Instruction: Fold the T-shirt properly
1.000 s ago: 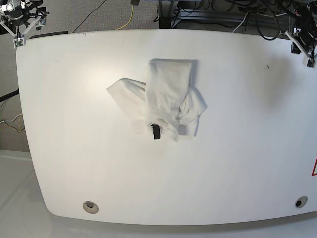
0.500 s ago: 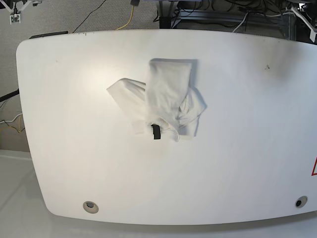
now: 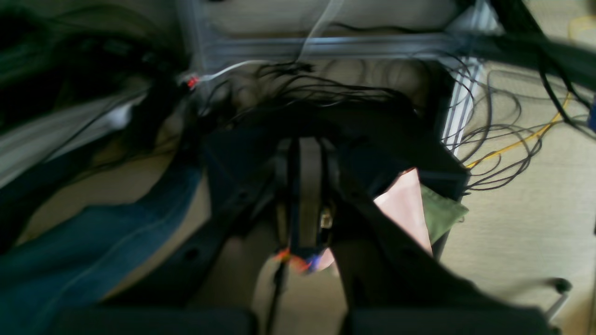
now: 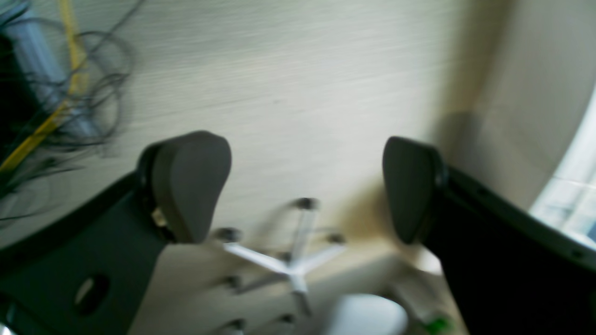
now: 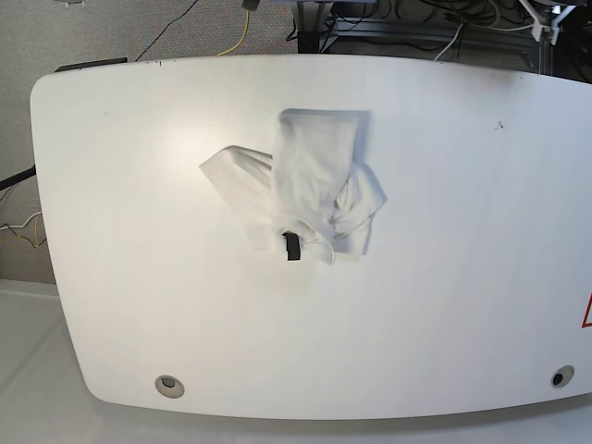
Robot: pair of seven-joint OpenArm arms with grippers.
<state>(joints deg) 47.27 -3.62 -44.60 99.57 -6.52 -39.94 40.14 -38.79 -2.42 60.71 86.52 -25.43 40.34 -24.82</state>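
The T-shirt lies crumpled and partly folded in the middle of the white table, with a long strip folded over its centre and a small black tag at its near edge. Neither gripper is over the table in the base view. In the left wrist view, my left gripper is shut with nothing in it, aimed at cables and a frame off the table. In the right wrist view, my right gripper stands open and empty over the floor, its fingers wide apart.
Two round holes sit near the table's front corners. Cables and a metal frame lie behind the far edge. A white chair base stands on the floor under the right gripper.
The right arm has moved sideways out of the base view's top left corner; the left gripper still shows at the top right. The T-shirt has not moved.
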